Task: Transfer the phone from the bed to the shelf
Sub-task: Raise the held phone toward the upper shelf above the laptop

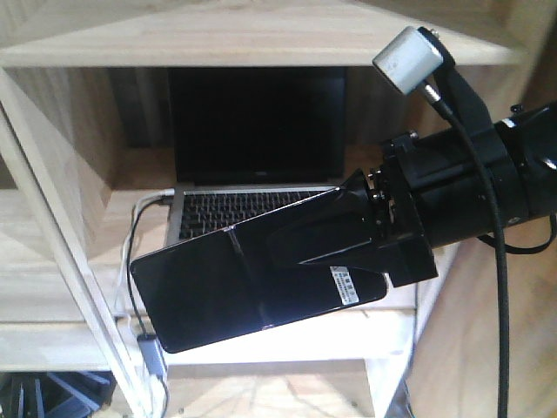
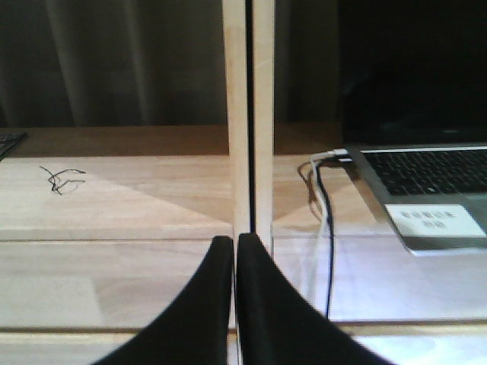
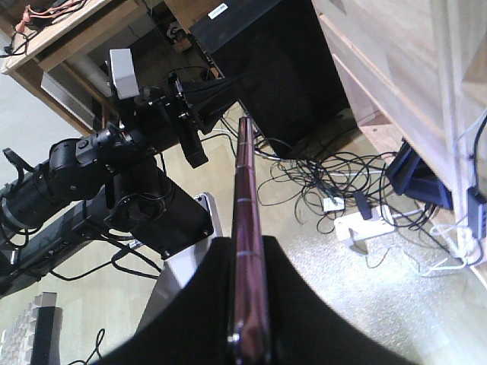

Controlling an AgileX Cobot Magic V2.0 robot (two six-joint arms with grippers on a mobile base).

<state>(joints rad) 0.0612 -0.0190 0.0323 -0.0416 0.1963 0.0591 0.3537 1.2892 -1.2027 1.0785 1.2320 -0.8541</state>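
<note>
One phone (image 1: 213,287) is held clear of any surface, tilted with its free end low and to the left, in front of the shelf (image 1: 374,335) board. The right claw (image 1: 305,251) is clamped on it at the end bearing the white sticker (image 1: 345,286). The right wrist view shows the slab edge-on between both fingers (image 3: 304,304). Behind the phone, an open laptop (image 1: 257,131) stands on the shelf, with cables (image 1: 130,261) running down at its left side. The left claw (image 2: 235,255) has its fingers pressed together on nothing, facing a shelf upright (image 2: 249,114). A white power strip (image 3: 358,228) lies on the floor among loose wiring.
</note>
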